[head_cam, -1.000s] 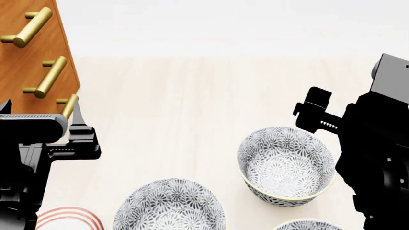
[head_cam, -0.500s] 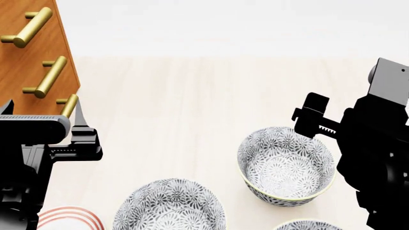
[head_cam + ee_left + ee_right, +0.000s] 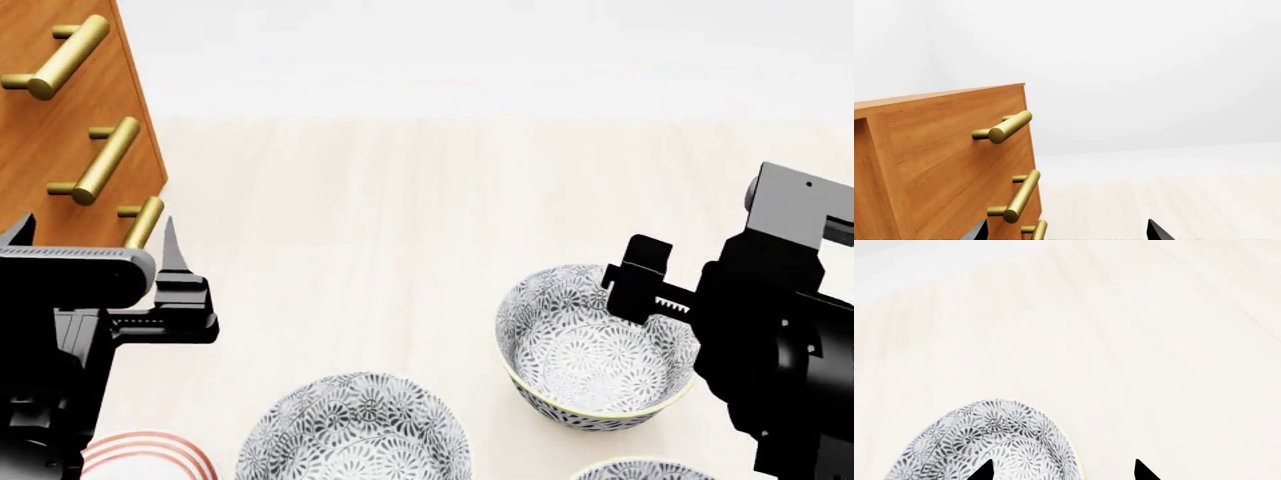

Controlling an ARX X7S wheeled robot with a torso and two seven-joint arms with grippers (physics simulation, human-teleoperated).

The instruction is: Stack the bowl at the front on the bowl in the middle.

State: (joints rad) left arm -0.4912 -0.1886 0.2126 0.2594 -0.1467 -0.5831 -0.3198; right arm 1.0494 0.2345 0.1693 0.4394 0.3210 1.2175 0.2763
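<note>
Three grey flower-patterned bowls stand on the pale table. The farthest bowl is right of centre. A second bowl is nearer, to its left. Only the rim of a third bowl shows at the bottom edge, closest to me. I cannot tell which is the front bowl and which the middle one. My right gripper hangs open over the far bowl's right rim. In the right wrist view that bowl has its rim between the open tips of the right gripper. My left gripper is open and empty beside the drawers.
A wooden drawer cabinet with brass handles stands at the far left, close in front of the left gripper. A red-ringed plate shows at the bottom left edge.
The right gripper has come down and toward me, closing on the far bowl's right rim. The left gripper has sunk slightly. The bowls have not moved.
</note>
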